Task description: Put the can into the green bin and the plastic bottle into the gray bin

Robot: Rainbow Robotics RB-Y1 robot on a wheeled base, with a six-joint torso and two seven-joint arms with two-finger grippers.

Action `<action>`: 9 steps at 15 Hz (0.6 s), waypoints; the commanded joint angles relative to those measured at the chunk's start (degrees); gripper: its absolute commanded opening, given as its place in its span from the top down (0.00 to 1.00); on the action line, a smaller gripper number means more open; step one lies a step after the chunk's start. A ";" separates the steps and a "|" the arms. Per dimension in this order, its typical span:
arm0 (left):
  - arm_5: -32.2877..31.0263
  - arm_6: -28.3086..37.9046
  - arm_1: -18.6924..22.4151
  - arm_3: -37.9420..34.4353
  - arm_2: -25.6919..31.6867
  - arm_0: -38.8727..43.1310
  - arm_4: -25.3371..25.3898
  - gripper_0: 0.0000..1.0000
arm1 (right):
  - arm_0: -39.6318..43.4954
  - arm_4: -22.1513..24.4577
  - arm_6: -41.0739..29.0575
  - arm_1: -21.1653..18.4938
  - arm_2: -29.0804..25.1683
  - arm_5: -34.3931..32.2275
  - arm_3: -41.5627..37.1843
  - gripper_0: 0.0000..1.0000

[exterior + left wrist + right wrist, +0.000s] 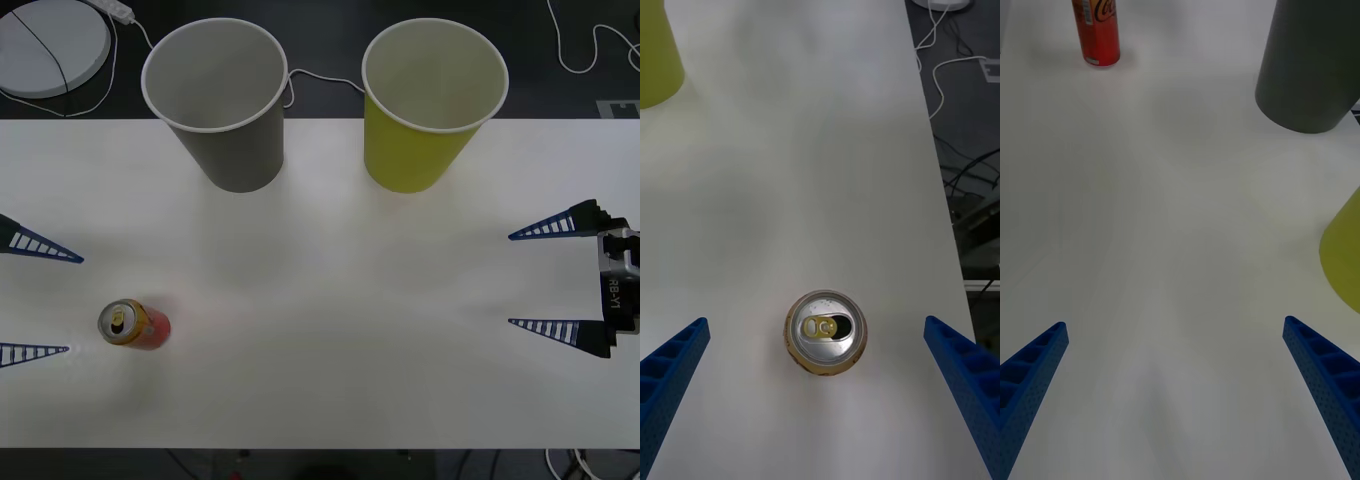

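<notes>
Right now the left gripper (pixel 40 303) hangs at the table's 9 o'clock edge, fingers spread wide and holding nothing, with the can (pixel 134 324) standing upright just beyond its tips, at about 8 o'clock on the white table (pixel 330 290). The next move, I judge, is to advance until the can sits centred between the fingers, then close gently on its sides. The right gripper (pixel 556 280) waits at 3 o'clock, equally wide and empty. Farther back stand the gray bin (pixel 220 100) at 11 o'clock and the green bin (pixel 430 105) at 1 o'clock.

can (pixel 825 333): glossy metal top | green bin (pixel 432 110), gray bin (pixel 218 105): matt paper | table (pixel 330 300): smooth white
</notes>
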 commanded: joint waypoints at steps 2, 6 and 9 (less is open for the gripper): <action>0.28 -7.64 -0.01 8.03 -1.93 0.07 3.77 0.00 | 0.00 0.00 0.00 0.00 0.00 0.00 0.00 0.00; 1.25 -16.17 -0.01 17.43 -6.77 0.07 9.92 0.00 | 0.00 0.00 0.00 0.00 0.00 0.00 0.00 0.00; 1.60 -22.23 -0.01 23.76 -9.76 -0.10 14.23 0.00 | 0.00 0.00 0.00 0.00 0.00 0.00 0.00 0.00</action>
